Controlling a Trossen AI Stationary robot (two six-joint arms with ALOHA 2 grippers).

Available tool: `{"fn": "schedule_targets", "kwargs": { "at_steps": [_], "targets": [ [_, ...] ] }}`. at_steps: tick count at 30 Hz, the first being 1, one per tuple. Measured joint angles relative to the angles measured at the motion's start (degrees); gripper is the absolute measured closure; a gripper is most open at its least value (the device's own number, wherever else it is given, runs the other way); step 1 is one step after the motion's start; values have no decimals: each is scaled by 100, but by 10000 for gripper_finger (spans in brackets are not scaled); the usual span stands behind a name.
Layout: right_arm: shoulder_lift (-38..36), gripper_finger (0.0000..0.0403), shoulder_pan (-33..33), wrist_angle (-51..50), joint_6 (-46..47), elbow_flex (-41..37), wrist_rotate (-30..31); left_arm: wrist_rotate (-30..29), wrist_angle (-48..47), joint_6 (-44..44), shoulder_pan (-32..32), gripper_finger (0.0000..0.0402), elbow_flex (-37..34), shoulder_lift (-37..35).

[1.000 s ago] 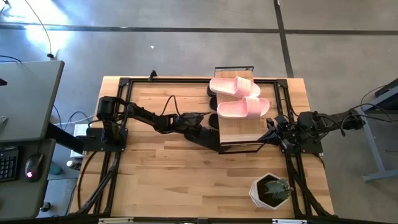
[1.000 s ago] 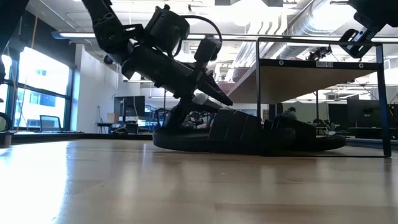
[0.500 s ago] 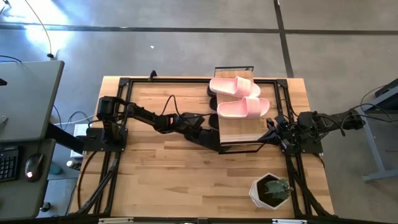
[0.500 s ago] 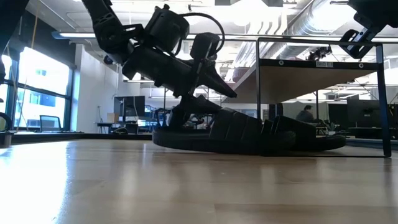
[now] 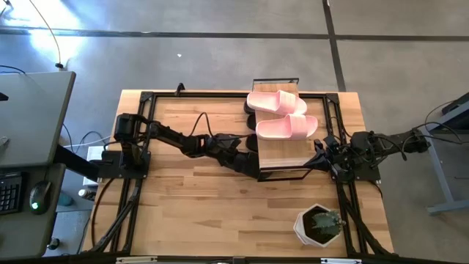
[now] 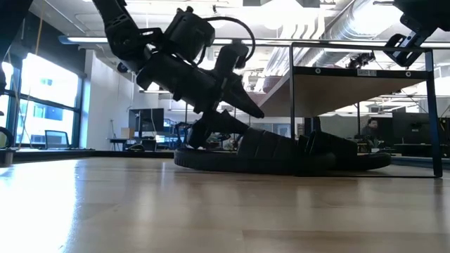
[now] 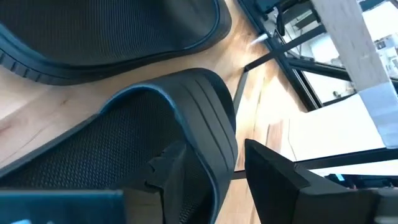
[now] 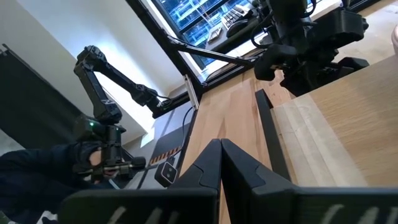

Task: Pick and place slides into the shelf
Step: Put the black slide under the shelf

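The shelf (image 5: 282, 152) stands at the table's middle right, with a pink pair of slides (image 5: 282, 114) on its plank top. Black slides (image 6: 281, 151) lie on the table under it, soles down. My left gripper (image 7: 211, 149) is open at the shelf's left end, one finger on each side of the nearest black slide's strap (image 7: 205, 106). A second black slide (image 7: 112, 31) lies just beyond it. My right gripper (image 8: 219, 148) is shut, with nothing in it, at the shelf's right near corner (image 5: 320, 156). My left gripper has one finger (image 7: 168, 171) inside the black slide under its strap and the other finger (image 7: 273, 177) outside, coming slanting down from the table's left. A strip of table shows between the outer finger and the strap. Whether the inner finger touches, I cannot tell. The slide lies on the table.
A potted plant in a white pot (image 5: 320, 225) stands near the table's right front corner. Black frame rails (image 5: 132, 191) run along the table's sides. The shelf's thin black legs (image 6: 293, 105) stand close to the left gripper. Bare wood lies toward the near edge.
My left gripper has opened and let go of the black slide's strap, rolling a little at the wrist while staying where it was. The slide rests on the table under the shelf's left end.
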Motion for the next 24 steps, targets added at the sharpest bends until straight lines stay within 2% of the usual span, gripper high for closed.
{"fn": "schedule_targets", "kwargs": {
  "at_steps": [6,11,15,18,24],
  "targets": [
    [0,403,1,-2,89,0,1,-21,-198,148,0,257,0,-99],
    [2,403,2,-4,92,0,0,-338,-979,502,0,257,4,-481],
    [0,403,1,-9,92,0,2,-377,-1445,820,2,257,5,-889],
    [0,403,1,-11,92,0,2,-461,-2032,1059,-2,258,2,-1252],
    [2,403,1,-50,181,0,0,-1246,-3921,1624,0,258,4,-1984]
  ]
}}
